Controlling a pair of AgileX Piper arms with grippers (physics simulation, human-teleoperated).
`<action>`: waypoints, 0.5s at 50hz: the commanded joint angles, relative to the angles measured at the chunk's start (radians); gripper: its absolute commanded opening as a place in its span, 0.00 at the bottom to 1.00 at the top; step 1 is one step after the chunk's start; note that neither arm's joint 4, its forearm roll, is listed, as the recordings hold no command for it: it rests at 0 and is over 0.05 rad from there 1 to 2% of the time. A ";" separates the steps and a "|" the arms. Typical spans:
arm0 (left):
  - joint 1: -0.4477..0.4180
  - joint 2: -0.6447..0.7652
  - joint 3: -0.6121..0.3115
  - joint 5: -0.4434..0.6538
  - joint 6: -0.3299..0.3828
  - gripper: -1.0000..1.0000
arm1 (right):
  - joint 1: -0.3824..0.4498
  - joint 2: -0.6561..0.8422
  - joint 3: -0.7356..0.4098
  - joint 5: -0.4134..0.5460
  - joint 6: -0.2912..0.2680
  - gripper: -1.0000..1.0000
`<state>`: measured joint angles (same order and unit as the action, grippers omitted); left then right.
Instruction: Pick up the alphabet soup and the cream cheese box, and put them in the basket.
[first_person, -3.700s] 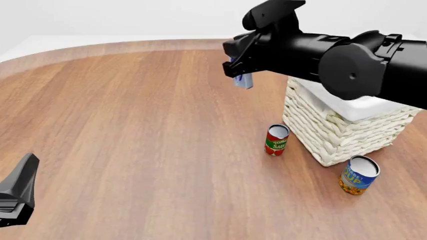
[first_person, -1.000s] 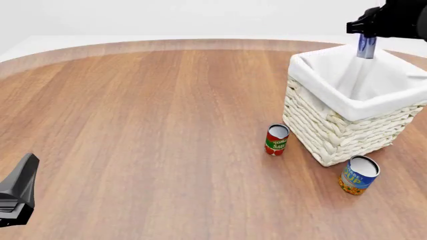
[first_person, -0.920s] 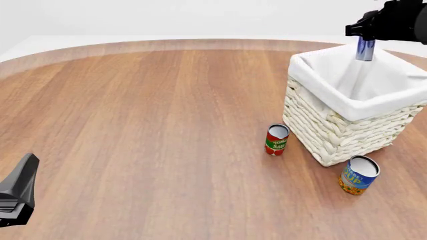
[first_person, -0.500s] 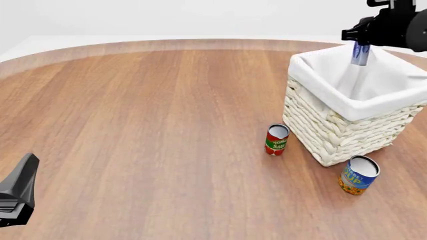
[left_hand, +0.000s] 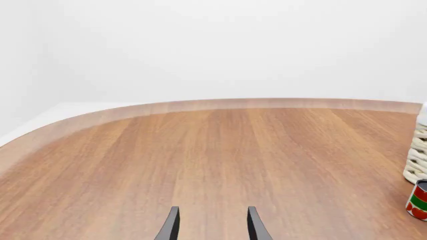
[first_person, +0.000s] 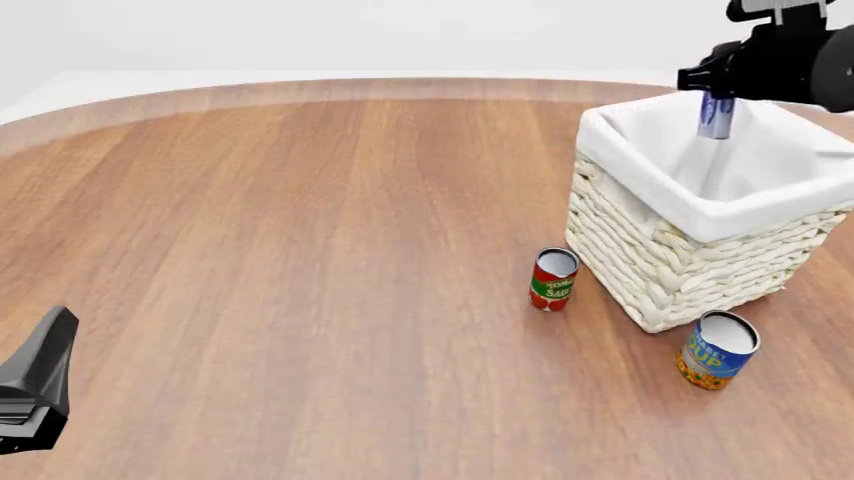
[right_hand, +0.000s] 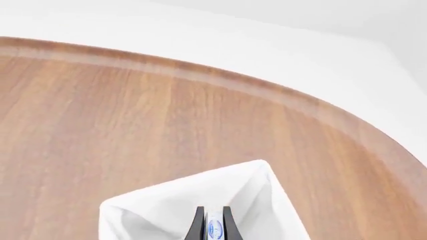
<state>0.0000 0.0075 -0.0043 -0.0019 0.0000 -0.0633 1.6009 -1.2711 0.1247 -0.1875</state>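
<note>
- Two cans are standing: one alphabet soup (first_person: 719, 350), one red-and-green can (first_person: 553, 280).
- One cream cheese box (first_person: 717, 114) is showing.
- One basket (first_person: 694, 260) is sitting.

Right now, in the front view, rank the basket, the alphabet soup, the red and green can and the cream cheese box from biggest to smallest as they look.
1. basket
2. alphabet soup
3. red and green can
4. cream cheese box, though it hangs edge-on, partly hidden in the right gripper, farther off.

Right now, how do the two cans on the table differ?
The alphabet soup is wider, with a blue and yellow-orange label; the tomato can is slimmer, red and green. The soup stands by the basket corner nearest the camera, the tomato can by its left side. Both stand upright on the table, untouched.
</note>
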 joint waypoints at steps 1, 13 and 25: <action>0.000 0.000 0.000 0.000 0.000 1.00 | 0.017 -0.016 0.044 -0.005 -0.017 0.00; 0.000 0.000 0.000 0.000 0.000 1.00 | 0.006 0.012 0.036 -0.004 -0.023 0.00; 0.000 0.000 0.000 0.000 0.000 1.00 | 0.000 0.048 0.029 -0.010 -0.026 0.00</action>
<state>0.0000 0.0075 -0.0043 -0.0019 0.0000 -0.0603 1.6310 -1.2370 0.1208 -0.2163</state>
